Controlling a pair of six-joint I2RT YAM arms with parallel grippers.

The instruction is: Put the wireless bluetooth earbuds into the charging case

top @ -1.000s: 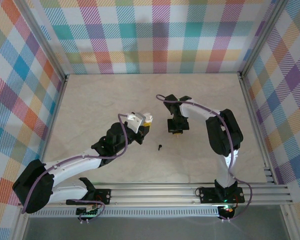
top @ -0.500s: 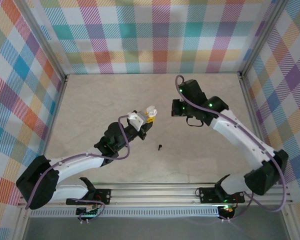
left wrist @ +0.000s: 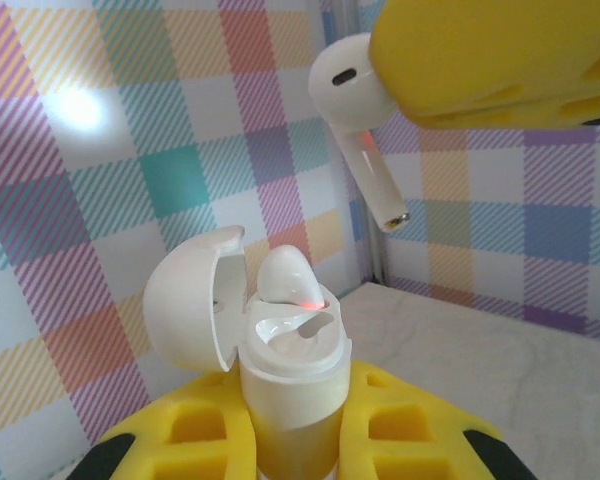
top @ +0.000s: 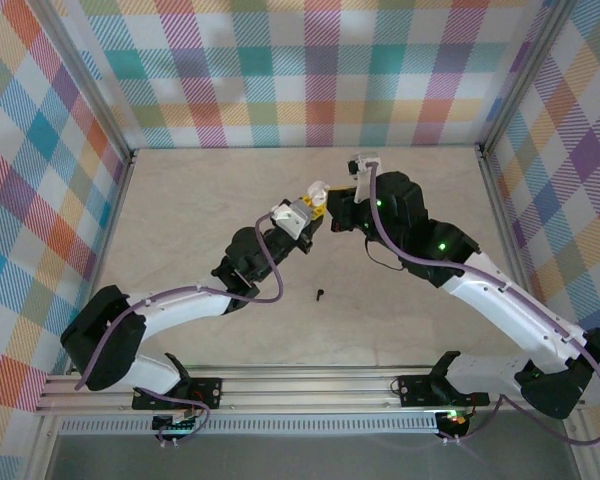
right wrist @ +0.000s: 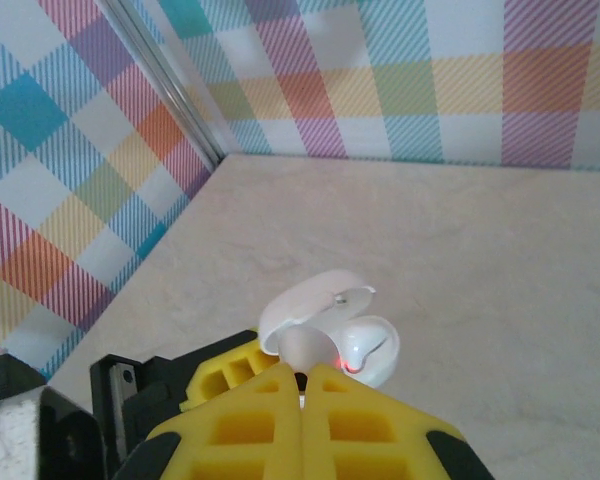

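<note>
**From above.** Left tool [top: 318, 202] up over the middle of the bench [top: 200, 200], clamped tight on a white case [top: 310, 190]. Right tool [top: 342, 193] just beside it, reaching in from the right, also closed; held item too small to make out here. Both arms leaning in to meet, elbows swung wide. Below and between them, one small black object [top: 320, 295] lying alone on the bench, well apart from both tools and both arms. Open surface to its left and right. Plaid walls [top: 280, 80] on three sides, metal posts in the corners, a rail [top: 310, 385] along the near edge by the arm bases.

**Left wrist.** Yellow fingers [left wrist: 200, 430] of the left tool [left wrist: 290, 405] pressed against both sides of the case [left wrist: 290, 385]. Case upright, lid [left wrist: 185, 310] hinged back to the left. One seated earbud [left wrist: 280, 275] already in it, white. Above and to the right, a white earbud [left wrist: 345, 85] pinched by its head in the right tool [left wrist: 480, 60]. Stem angled down toward the case, apart from it. Bench edge and plaid wall close behind.

**Right wrist.** Right tool [right wrist: 303, 378] fully together, yellow fingers meeting at the tips. A rounded earbud head [right wrist: 365, 350] right at those tips, the case lid [right wrist: 315, 300] touching or just behind it. Cannot tell from here whether held or seated. A yellow finger of the left tool [right wrist: 220, 375] close at lower left. Beyond, bare bench [right wrist: 500, 250] running to the wall and a corner post [right wrist: 170, 80].
</note>
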